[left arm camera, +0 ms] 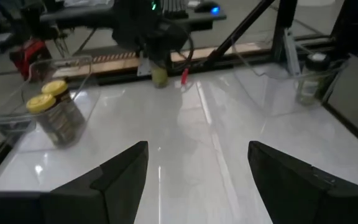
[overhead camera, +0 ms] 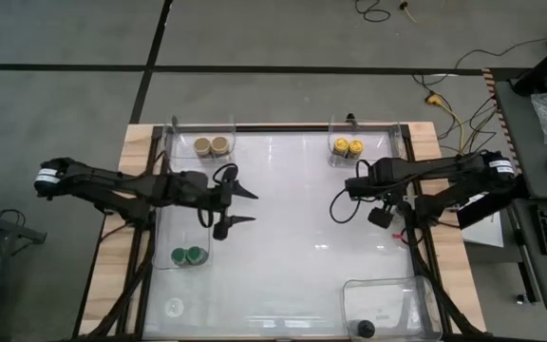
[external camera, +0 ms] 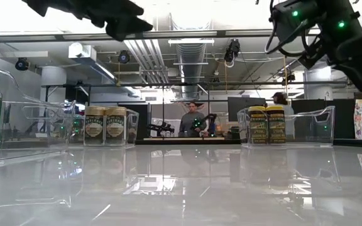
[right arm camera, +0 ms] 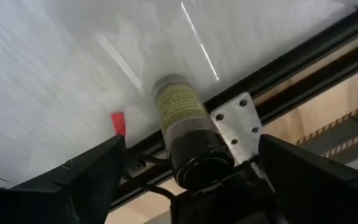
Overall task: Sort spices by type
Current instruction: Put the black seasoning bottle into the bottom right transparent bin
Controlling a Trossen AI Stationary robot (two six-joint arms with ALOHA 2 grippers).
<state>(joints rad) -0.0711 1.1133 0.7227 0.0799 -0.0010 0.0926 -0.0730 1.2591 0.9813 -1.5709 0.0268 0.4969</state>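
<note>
Your left pincer (overhead camera: 240, 206) over desk (overhead camera: 292, 237) at 9 o'clock, fingers apart, empty. Right pincer (right arm camera: 185, 165) at 3 o'clock, spread wide around black-lid jar (right arm camera: 182, 134); contact unclear. Tan jars (overhead camera: 211, 146) 11 o'clock bin, yellow jars (overhead camera: 348, 147) 1 o'clock, green jars (overhead camera: 188, 256) 8 o'clock, another black jar (overhead camera: 366, 329) 5 o'clock.

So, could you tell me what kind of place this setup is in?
Probably a robotics lab or workshop: exposed ceiling ducts overhead, a person at a workbench behind the table, and loose cables on the grey floor beside it.
</note>
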